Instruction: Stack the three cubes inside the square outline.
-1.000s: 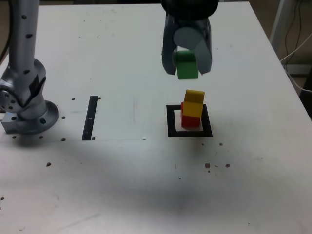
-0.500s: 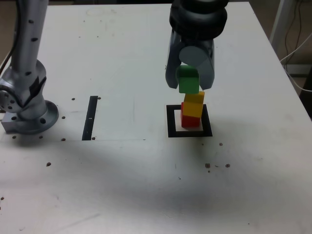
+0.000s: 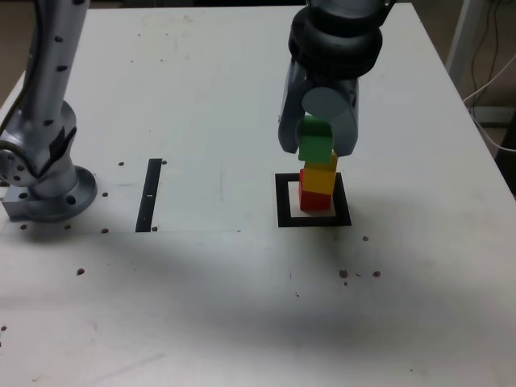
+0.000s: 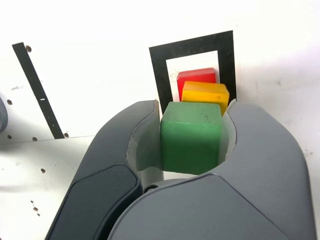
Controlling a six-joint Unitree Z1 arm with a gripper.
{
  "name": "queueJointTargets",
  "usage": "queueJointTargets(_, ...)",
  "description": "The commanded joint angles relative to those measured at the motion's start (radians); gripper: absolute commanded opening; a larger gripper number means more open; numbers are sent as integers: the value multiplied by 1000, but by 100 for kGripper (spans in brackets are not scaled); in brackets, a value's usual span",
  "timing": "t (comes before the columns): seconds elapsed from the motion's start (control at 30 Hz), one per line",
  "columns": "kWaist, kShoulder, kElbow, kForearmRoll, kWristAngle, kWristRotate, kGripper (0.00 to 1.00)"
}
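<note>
Inside the square outline [image 3: 283, 202] [image 4: 159, 70] the red cube [image 3: 304, 197] [image 4: 196, 75] rests on the table with the yellow cube [image 3: 320, 177] [image 4: 205, 93] stacked on it. My gripper [image 3: 316, 146] [image 4: 191, 135] is shut on the green cube [image 3: 315, 144] [image 4: 191, 136], which hangs right over the yellow one, at or just above its top face. Whether the two touch I cannot tell. The gripper's grey fingers [image 4: 135, 145] clamp the green cube from both sides.
A thin black strip [image 3: 150, 193] [image 4: 38, 90] lies on the white table at the exterior view's left of the outline. The arm's grey base [image 3: 44, 173] stands at the far left. Small dark specks dot the tabletop [image 3: 242, 306].
My gripper has come down with the green cube and shifted slightly to the exterior view's right, from well above the yellow cube to right over it.
</note>
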Motion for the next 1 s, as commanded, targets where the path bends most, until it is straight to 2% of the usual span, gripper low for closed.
queueJointTargets(0.0, 5, 10, -4, 3, 0, 6, 39)
queueJointTargets(0.13, 11, 24, -7, 2, -6, 16, 43)
queueJointTargets(0.27, 17, 36, -11, -1, -18, 31, 53)
queueJointTargets(0.33, 19, 38, -13, -2, -21, 37, 62)
queueJointTargets(0.5, 20, 32, -13, -2, -20, 41, 93)
queueJointTargets(0.53, 20, 31, -13, -2, -20, 41, 97)
queueJointTargets(0.77, 20, 15, -9, 4, -18, 41, 99)
queueJointTargets(0.97, 20, -53, 5, 11, -23, 41, 99)
